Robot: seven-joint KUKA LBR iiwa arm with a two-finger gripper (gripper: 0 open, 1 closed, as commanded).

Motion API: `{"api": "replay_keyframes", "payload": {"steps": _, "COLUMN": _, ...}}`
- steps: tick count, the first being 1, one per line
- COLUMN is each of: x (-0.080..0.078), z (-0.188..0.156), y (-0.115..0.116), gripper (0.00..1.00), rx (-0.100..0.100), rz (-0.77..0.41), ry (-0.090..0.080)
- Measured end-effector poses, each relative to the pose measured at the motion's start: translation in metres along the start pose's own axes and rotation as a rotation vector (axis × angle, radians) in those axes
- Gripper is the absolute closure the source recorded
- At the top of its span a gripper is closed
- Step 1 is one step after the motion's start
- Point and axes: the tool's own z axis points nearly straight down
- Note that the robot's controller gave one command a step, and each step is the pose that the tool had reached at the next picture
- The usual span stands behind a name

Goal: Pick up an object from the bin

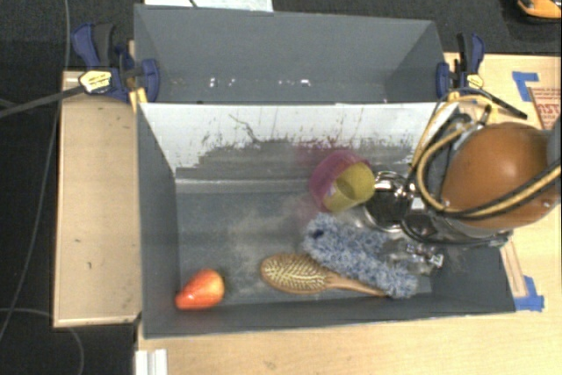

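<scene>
Bin (156, 215): left & centre open, right side crowded.
Bare floor (233, 219) is free from the back wall to the front row, w/ a gap betw. the orange-red fruit-like thing (200, 290) in the front-left corner and the gold hairbrush (303, 274). On the right, the pink cup (323, 164) & olive-yellow cup (354, 186) touch near the back wall. The blue-grey fuzzy cloth (356, 255) sits just in front of them, against the brush handle. The robot arm w/ orange cover (492, 176) takes up the right edge.

robotics lab, cabled robot arm (492, 171) over grey metal bin (156, 224)
</scene>
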Motion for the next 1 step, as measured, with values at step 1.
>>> {"api": "replay_keyframes", "payload": {"steps": 1, "x": -0.0029, "z": -0.0189, "y": 0.0036, "gripper": 1.0, "rx": 0.005, "rz": -0.011, "ry": -0.003}}
